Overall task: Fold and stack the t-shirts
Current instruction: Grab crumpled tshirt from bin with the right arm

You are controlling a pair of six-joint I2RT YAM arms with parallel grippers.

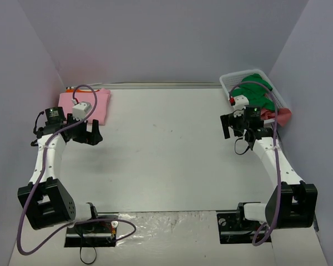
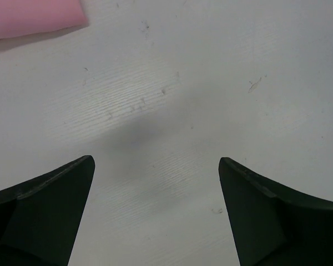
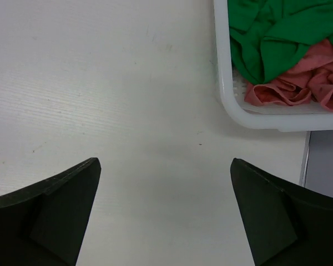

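A folded light pink t-shirt point(image 1: 89, 103) lies at the far left of the table on top of an orange t-shirt point(image 1: 75, 90), of which only an edge shows. The pink shirt's corner shows in the left wrist view point(image 2: 28, 16). A crumpled bright green t-shirt point(image 1: 256, 94) and a coral red t-shirt point(image 1: 281, 115) lie in the white basket point(image 1: 230, 84) at the far right; both show in the right wrist view, green point(image 3: 272, 33) over coral point(image 3: 299, 83). My left gripper point(image 1: 87, 133) is open and empty just in front of the pink shirt. My right gripper point(image 1: 236, 125) is open and empty beside the basket's near left corner.
The white lattice basket's rim point(image 3: 225, 83) stands at the upper right of the right wrist view. The table's right edge point(image 3: 306, 160) runs just past it. Grey walls close in the table on three sides. Cables loop from both arms.
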